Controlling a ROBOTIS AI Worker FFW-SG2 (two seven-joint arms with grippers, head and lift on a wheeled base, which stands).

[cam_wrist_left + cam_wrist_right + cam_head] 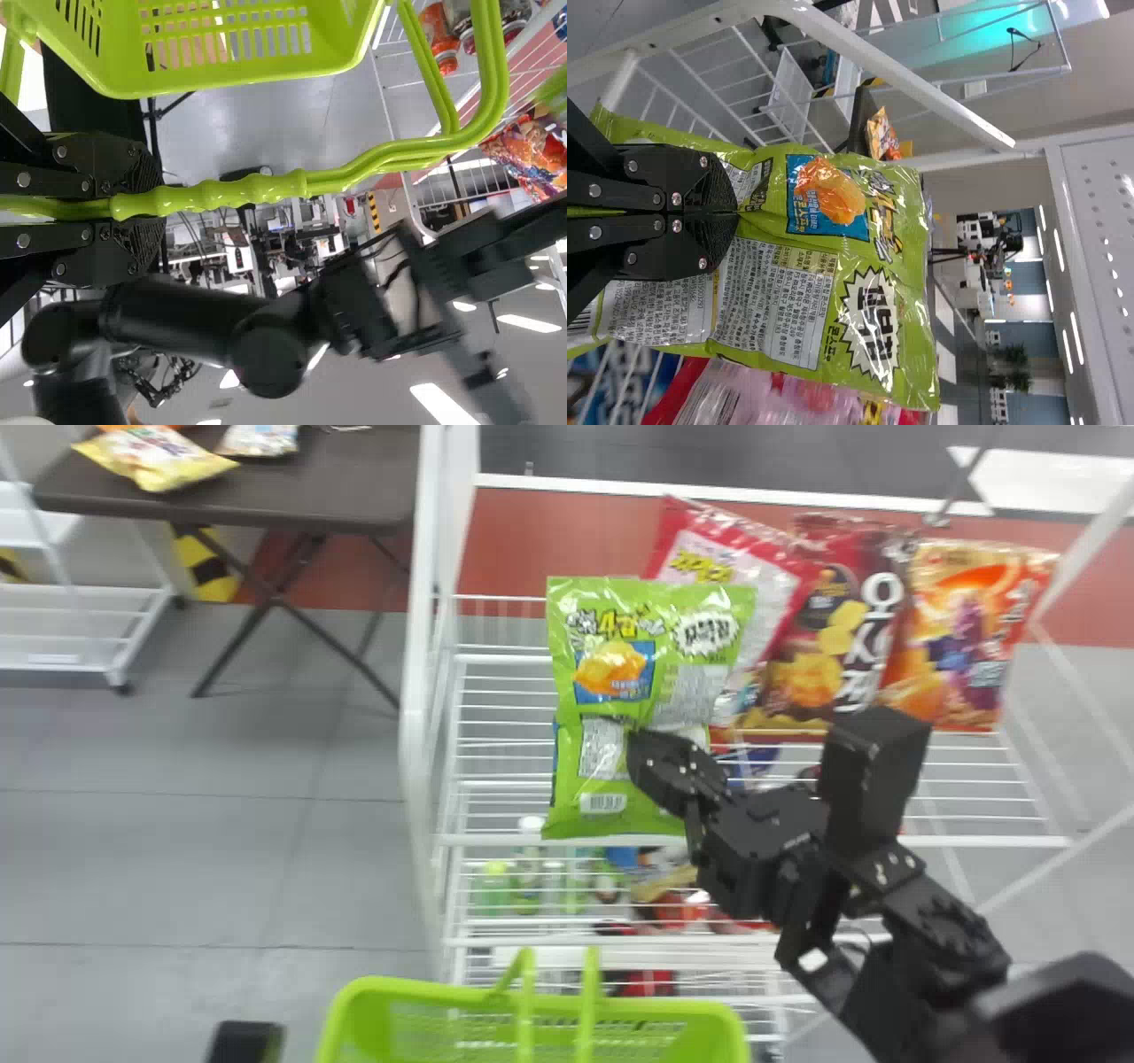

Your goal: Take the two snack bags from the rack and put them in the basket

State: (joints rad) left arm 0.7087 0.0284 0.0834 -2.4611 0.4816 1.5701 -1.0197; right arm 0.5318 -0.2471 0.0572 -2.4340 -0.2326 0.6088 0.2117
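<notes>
In the head view my right gripper (631, 735) is at the rack (974, 840), at the lower part of a green snack bag (704, 677). The right wrist view has this gripper (735, 212) shut on the green bag (780, 301), pinching its face. More green packaging (602, 784) hangs below; I cannot tell whether it is a second bag. Part of my left gripper (244, 1041) shows at the bottom edge, left of the green basket (656, 1008). Seen from the left wrist, that gripper (146, 210) is shut on the handle of the basket (266, 84).
Red snack bags (811, 682) and an orange one (961, 646) stand on the rack right of the green bag. Bottles (527, 881) are on a lower level. The rack's white post (415, 691) rises at its left; a dark table (354, 478) stands behind left.
</notes>
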